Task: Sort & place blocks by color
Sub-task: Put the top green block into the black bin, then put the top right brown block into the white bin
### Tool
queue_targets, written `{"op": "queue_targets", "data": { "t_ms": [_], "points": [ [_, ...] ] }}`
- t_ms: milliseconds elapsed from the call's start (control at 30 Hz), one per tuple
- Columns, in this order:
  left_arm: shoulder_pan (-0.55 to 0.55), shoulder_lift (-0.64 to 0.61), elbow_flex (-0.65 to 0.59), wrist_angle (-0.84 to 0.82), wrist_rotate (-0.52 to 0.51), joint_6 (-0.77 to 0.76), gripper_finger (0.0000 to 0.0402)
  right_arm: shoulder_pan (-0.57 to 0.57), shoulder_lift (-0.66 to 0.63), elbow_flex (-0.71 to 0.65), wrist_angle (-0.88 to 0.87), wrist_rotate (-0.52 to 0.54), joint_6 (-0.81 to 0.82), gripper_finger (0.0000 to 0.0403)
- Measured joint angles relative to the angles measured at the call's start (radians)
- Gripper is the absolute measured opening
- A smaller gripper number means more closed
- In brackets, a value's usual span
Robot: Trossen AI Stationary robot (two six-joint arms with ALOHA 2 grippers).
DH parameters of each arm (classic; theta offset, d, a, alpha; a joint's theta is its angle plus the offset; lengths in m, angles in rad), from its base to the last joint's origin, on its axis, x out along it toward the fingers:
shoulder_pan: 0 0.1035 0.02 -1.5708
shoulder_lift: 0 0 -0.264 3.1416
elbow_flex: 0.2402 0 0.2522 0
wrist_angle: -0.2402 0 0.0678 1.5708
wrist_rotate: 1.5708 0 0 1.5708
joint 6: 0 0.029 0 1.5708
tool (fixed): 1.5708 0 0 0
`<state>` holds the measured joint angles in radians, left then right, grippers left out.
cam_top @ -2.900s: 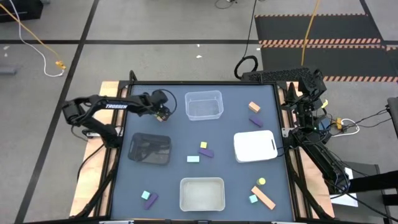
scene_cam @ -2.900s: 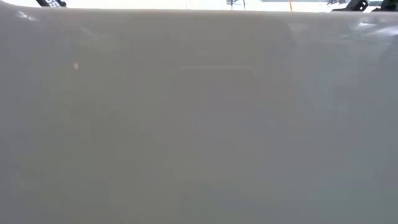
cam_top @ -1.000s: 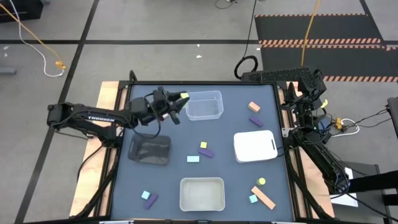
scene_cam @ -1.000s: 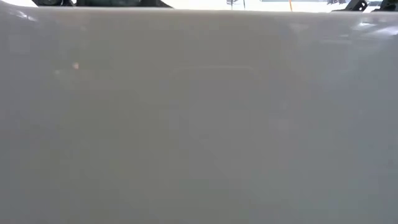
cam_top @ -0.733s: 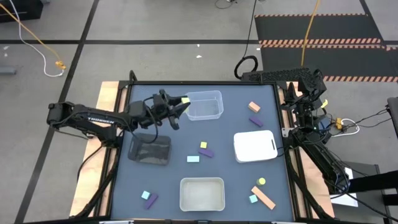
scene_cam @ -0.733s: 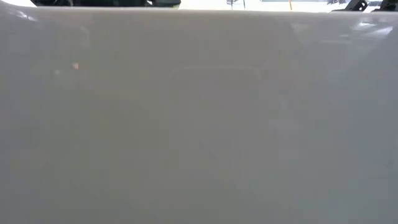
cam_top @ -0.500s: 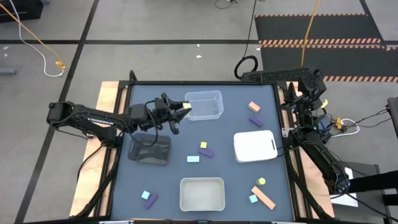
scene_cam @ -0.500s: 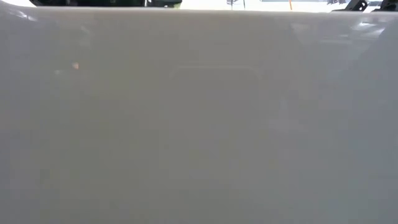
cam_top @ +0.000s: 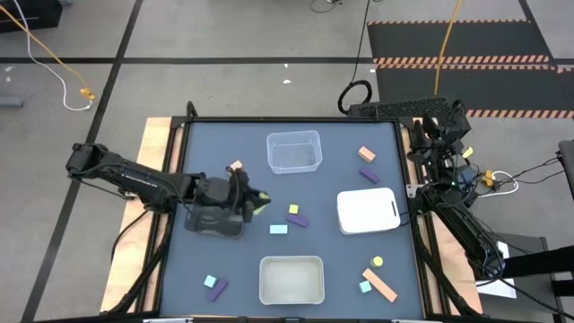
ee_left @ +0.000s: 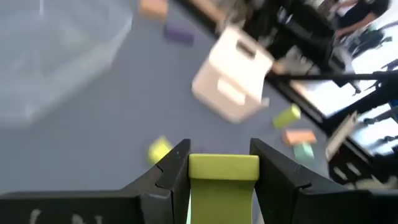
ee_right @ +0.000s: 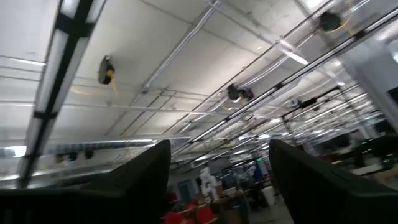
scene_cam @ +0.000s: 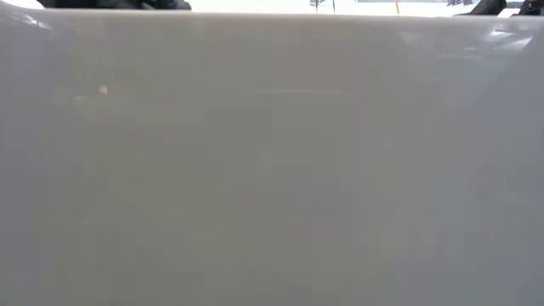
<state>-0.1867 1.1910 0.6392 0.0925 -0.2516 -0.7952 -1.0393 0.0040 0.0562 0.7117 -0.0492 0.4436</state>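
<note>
My left gripper point(cam_top: 254, 199) is clamped on a yellow-green block point(ee_left: 222, 176), fingers point(ee_left: 169, 174) pressed against both its sides, and I'm holding it above the table point(cam_top: 341, 179) right at the black mesh tray point(cam_top: 215, 218), on the edge that faces the white tray point(cam_top: 367, 211). A small salmon block point(cam_top: 236, 166) lies just beyond the mesh tray, toward the clear tray point(cam_top: 294, 151). Between the mesh tray and the white tray sit a yellow cube point(cam_top: 293, 209), a purple bar point(cam_top: 300, 220) touching it, and a teal block point(cam_top: 279, 229). Past the white tray, near the table's corner, there's an orange block point(cam_top: 367, 154) with a purple block point(cam_top: 369, 174) beside it. My right gripper point(ee_right: 217, 180) is moving about off the table's edge beyond the white tray, pointing up at the ceiling, fingers spread apart and holding nothing.
</note>
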Motion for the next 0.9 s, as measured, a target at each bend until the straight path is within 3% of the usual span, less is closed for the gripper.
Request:
{"op": "queue_targets", "data": {
  "t_ms": [133,333,467,633,900],
  "points": [
    [-0.045,-0.065,0.0,-0.174,0.044,-0.124,0.0133,0.0,0.003,0.0,-0.007,-0.168,0.024,0.0265],
    [-0.123,-0.133,0.0,-0.572,0.05,-0.327,0.0133,0.0,0.003,0.0,-0.009,-0.385,0.027,0.0265],
    [-0.148,-0.114,0.0,-0.776,0.049,-0.449,0.0133,0.0,0.003,0.0,-0.017,-0.447,0.079,0.0265],
    [-0.147,-0.08,0.0,-0.851,0.038,-0.499,0.0134,0.001,0.003,0.0,-0.039,-0.451,0.189,0.0265],
    [-0.147,-0.071,0.0,-0.85,0.037,-0.527,0.0293,0.0,0.004,0.0,-0.179,-0.453,0.226,0.0267]
  ]
}}
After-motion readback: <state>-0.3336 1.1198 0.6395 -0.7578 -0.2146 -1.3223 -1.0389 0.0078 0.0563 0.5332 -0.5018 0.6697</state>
